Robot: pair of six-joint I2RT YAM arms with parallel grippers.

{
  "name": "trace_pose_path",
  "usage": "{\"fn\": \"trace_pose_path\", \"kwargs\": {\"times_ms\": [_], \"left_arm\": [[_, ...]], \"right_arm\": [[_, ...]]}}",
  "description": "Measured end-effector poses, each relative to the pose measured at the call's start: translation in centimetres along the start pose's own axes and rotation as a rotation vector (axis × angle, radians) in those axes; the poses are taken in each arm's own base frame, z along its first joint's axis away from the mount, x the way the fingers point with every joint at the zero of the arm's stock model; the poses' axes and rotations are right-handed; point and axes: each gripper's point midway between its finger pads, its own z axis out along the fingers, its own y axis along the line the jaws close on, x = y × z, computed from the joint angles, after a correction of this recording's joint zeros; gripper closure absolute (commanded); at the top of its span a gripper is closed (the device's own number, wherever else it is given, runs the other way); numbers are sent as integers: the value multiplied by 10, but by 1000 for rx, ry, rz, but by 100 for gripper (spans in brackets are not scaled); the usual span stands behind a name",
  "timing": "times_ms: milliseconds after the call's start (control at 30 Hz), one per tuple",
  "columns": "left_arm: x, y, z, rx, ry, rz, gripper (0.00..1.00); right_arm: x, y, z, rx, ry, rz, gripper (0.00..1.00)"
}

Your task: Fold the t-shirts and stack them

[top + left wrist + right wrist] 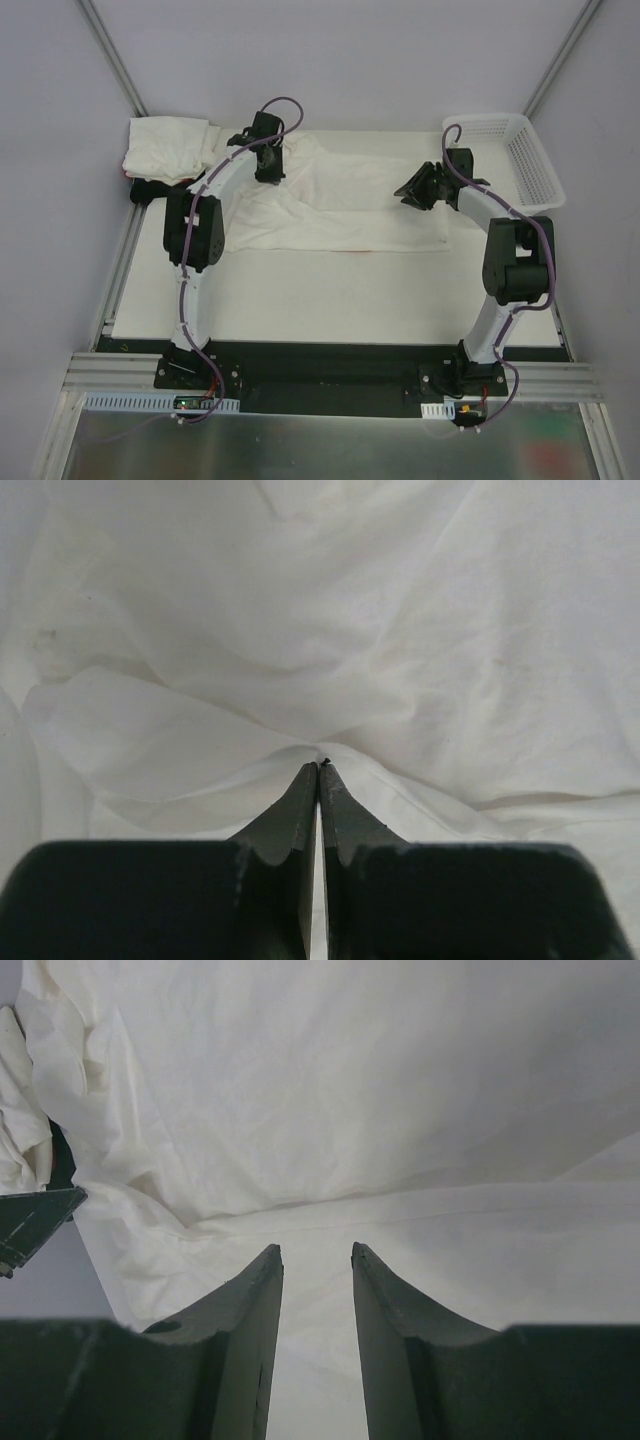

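A white t-shirt (350,205) lies spread and rumpled across the far middle of the table. My left gripper (268,168) is at the shirt's far left part. In the left wrist view it (320,766) is shut, pinching a raised fold of the white cloth (300,610). My right gripper (413,190) hovers over the shirt's right part. In the right wrist view it (316,1250) is open, with the white cloth (380,1090) showing between its fingers. A pile of white shirts (170,145) sits at the far left on a dark one (150,190).
A white mesh basket (520,155) stands at the far right corner. Grey walls with metal rails enclose the table. The left gripper's tip (30,1225) shows at the left edge of the right wrist view.
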Motion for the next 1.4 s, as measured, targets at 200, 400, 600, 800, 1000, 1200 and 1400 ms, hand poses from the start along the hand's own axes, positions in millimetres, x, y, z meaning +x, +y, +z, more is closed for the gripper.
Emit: {"fn": "trace_pose_path", "kwargs": {"times_ms": [200, 400, 600, 800, 1000, 1200, 1400], "left_arm": [[-13, -12, 4, 38, -15, -5, 100], [-30, -27, -4, 90, -53, -1, 100], [-31, -36, 6, 118, -46, 2, 100], [-12, -44, 30, 141, 13, 6, 100], [0, -54, 41, 151, 44, 18, 100], [-13, -63, 35, 168, 10, 17, 99], [-21, -68, 32, 186, -11, 17, 67]], "right_arm": [[2, -4, 4, 9, 10, 9, 63], [3, -6, 6, 14, 13, 16, 63], [-1, -9, 4, 16, 6, 24, 63], [-6, -13, 3, 20, -4, 35, 63], [-10, -16, 2, 22, -9, 42, 63], [-10, -16, 1, 22, -10, 43, 63], [-12, -17, 1, 19, -12, 44, 63]]}}
